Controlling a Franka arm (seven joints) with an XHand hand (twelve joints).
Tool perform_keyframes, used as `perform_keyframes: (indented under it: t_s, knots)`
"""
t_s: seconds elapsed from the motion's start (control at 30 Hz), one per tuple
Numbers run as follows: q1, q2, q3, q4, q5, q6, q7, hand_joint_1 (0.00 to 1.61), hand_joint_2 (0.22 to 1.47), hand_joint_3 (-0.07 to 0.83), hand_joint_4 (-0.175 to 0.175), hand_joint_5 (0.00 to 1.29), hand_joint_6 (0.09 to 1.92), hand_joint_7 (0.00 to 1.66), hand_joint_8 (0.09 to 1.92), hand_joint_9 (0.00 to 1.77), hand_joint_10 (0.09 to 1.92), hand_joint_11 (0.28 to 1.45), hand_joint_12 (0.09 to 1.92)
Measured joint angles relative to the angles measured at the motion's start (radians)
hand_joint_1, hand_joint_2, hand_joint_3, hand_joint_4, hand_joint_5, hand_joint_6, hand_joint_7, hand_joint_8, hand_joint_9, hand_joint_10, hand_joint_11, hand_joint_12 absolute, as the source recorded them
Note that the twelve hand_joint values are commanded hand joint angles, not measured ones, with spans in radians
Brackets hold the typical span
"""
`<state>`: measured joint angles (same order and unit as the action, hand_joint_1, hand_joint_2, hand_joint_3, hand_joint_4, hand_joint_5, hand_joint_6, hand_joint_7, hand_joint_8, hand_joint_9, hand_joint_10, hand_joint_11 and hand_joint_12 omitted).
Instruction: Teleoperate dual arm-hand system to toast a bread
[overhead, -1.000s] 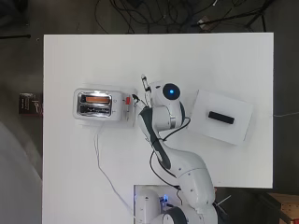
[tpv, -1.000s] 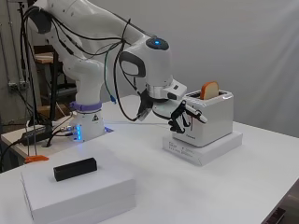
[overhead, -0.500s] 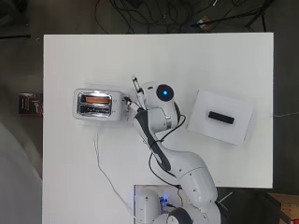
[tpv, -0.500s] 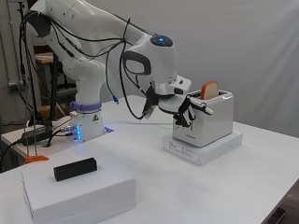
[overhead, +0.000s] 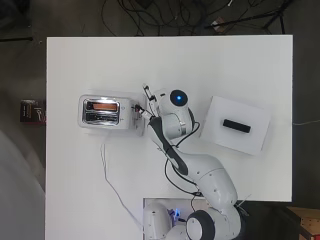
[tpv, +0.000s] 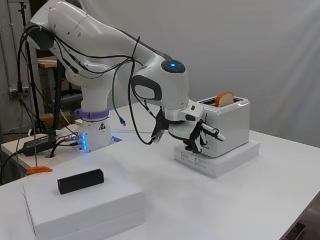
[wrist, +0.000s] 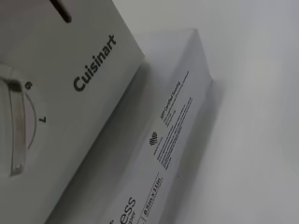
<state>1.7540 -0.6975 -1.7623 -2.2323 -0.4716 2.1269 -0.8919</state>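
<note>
Hovered hand (tpv: 202, 136) at the control end of the toaster (tpv: 227, 126), one finger straight, the others bent down, clamped on nothing. Bread slice (tpv: 224, 99) stood partly lowered in the toaster's slot. Risked nudging the toaster off its white box (tpv: 220, 158) rather than pressing the lever.

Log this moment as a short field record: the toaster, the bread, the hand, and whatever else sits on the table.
toaster: white and silver two-slot toaster, standing on a flat white box
bread: brown-crusted slice, upright in one slot, top sticking out
hand: black and white hand at the toaster's control end, fingers reaching toward it; contact cannot be told
dial: round control dial on the toaster's end face
other: small black block lying on a larger white box, apart from the toaster
table: white table
</note>
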Motion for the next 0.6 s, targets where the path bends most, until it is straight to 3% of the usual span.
perform_keyframes:
  t_s: [0.2, 0.47, 0.6]
  knots:
    - [-0.018, -0.036, -0.034, -0.037, -0.006, 0.016, 0.037, 0.24, 1.07, 0.001, -0.128, 0.29, 0.09, 1.09, 1.92, 1.43, 1.92, 1.08, 1.92]
    - [0.009, -0.066, -0.085, -0.006, -0.007, -0.019, 0.026, 0.23, 1.08, 0.001, -0.147, 0.29, 0.09, 1.18, 1.92, 1.49, 1.92, 1.1, 1.92]
    - [0.035, -0.075, -0.093, 0.004, -0.011, -0.016, 0.035, 0.22, 1.09, 0.002, -0.141, 0.27, 0.09, 1.08, 1.92, 1.38, 1.92, 0.98, 1.92]
